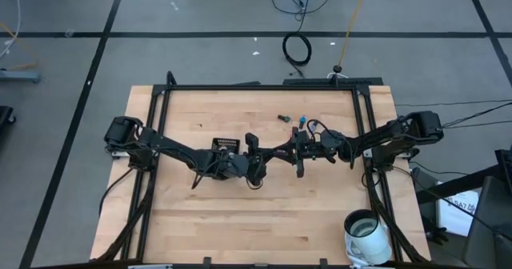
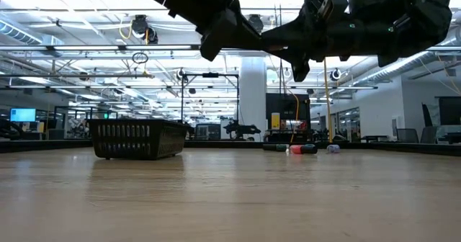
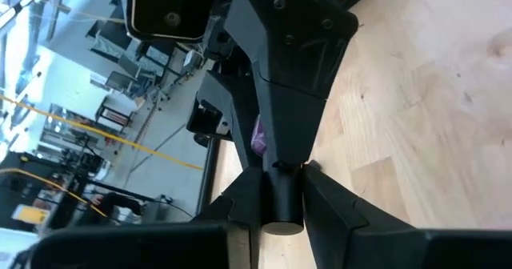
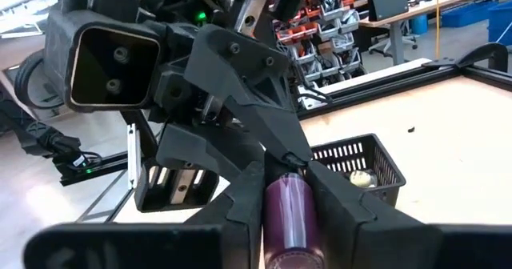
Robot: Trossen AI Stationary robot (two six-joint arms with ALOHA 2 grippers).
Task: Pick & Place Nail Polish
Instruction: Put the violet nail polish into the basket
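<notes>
The purple nail polish bottle [image 4: 290, 213] sits between black claw fingers [image 4: 240, 201]. Behind it stands a black slotted basket [image 4: 364, 166] on the pale woodgrain table [image 4: 448, 141].

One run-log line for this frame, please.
phase: mid-air handover | bottle: purple, held by both | left gripper: shut on cap | right gripper: shut on body | basket: on table

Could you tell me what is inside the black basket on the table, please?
In the right wrist view, one pale round item shows through the basket's open top. The grippers meeting in front cover the rest of its inside.
</notes>
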